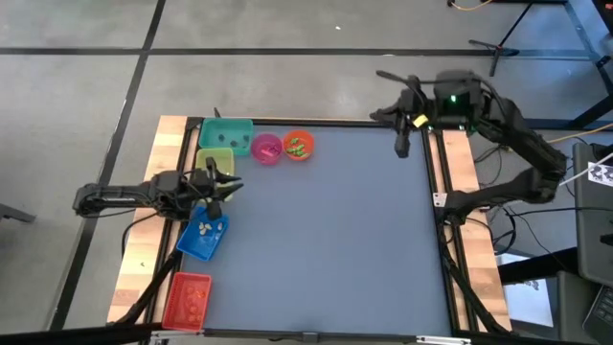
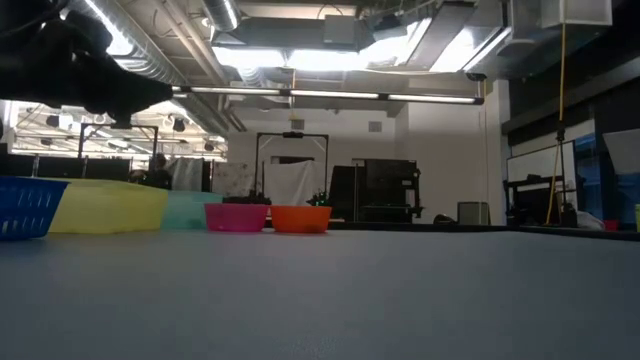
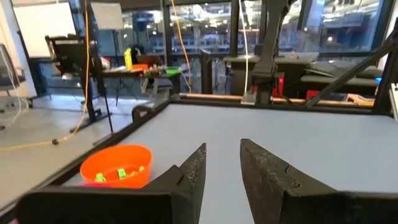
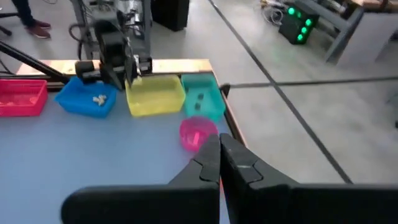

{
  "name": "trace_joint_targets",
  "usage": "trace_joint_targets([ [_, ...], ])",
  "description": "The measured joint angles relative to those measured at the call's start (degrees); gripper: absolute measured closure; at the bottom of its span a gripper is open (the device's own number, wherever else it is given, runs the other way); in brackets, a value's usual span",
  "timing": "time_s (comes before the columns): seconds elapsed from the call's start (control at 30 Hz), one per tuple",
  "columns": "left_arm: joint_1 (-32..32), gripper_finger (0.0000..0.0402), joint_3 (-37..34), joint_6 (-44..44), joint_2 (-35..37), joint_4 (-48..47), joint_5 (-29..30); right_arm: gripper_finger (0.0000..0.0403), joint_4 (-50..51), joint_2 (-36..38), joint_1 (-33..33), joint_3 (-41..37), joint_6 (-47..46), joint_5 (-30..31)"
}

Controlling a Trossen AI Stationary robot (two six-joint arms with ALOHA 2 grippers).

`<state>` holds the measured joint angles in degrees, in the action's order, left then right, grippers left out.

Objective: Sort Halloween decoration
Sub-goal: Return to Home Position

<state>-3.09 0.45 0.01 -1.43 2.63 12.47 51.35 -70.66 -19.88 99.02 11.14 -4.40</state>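
High view: the left gripper is seen at about 10 o'clock of the table, held above the near edge of the yellow bin and the far edge of the blue bin. Its fingers are only slightly apart and nothing is gripped. The right gripper is held at 1 o'clock near the far corner, fingers pressed together on nothing. The Halloween decoration is found inside containers: white pieces in the blue bin at 9 o'clock, green pieces in the orange bowl at 12 o'clock, just beside the pink bowl. A teal bin is placed at 11 o'clock, a red bin at 8 o'clock.
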Motion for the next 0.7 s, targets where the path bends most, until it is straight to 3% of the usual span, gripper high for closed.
trace_joint_targets([
  [0.4,0.00,0.0316,0.00,0.30,1.27,0.00,0.04,0.0402,-23.14,28.64,-0.02,-43.88,-10.24,0.37],
  [0.7,0.00,0.0316,0.00,0.13,1.27,0.00,0.04,0.0402,-31.82,48.94,-0.02,-64.70,-17.97,0.34],
])
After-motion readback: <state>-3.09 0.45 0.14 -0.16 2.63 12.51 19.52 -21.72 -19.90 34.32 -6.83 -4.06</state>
